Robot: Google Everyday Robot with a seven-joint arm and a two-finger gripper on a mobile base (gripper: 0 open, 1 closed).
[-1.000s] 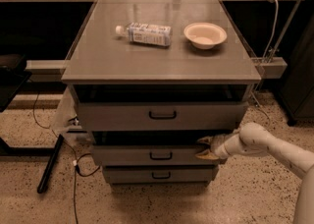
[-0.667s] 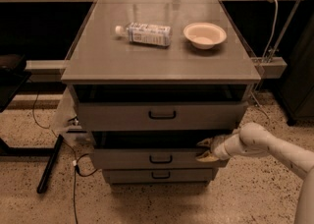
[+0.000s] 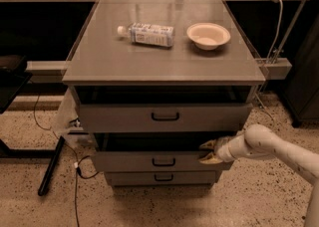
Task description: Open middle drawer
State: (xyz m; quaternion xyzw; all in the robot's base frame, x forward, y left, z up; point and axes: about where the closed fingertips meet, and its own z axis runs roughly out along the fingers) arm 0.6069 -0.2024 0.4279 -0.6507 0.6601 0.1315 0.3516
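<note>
The speckled floor (image 3: 149,206) at the bottom of the frame has bare room in front of the cabinet. At the lower left, a black pole (image 3: 50,166) lies on it at a slant, with a thin cable (image 3: 76,191) beside it.

The bottom drawer (image 3: 184,177) is shut. Just above it, low in the middle of the frame, the middle drawer (image 3: 129,162) sticks out a little way. A dark gap shows over its front, and nothing touches its small black handle (image 3: 163,162).

The gripper (image 3: 205,152) is at the right end of that drawer's front. Its fingers (image 3: 208,145) are a small way apart and hold the top edge of the front, one finger behind it and one before it. The white arm (image 3: 279,149) comes in from the lower right, slanting down and pointing left.

The top drawer (image 3: 119,117) is pulled out a bit too.

On the grey cabinet top (image 3: 164,66) a bottle (image 3: 147,34) lies on its side. A bowl (image 3: 208,35) sits near it on the right, not touching it. Both are well back from the front edge.
</note>
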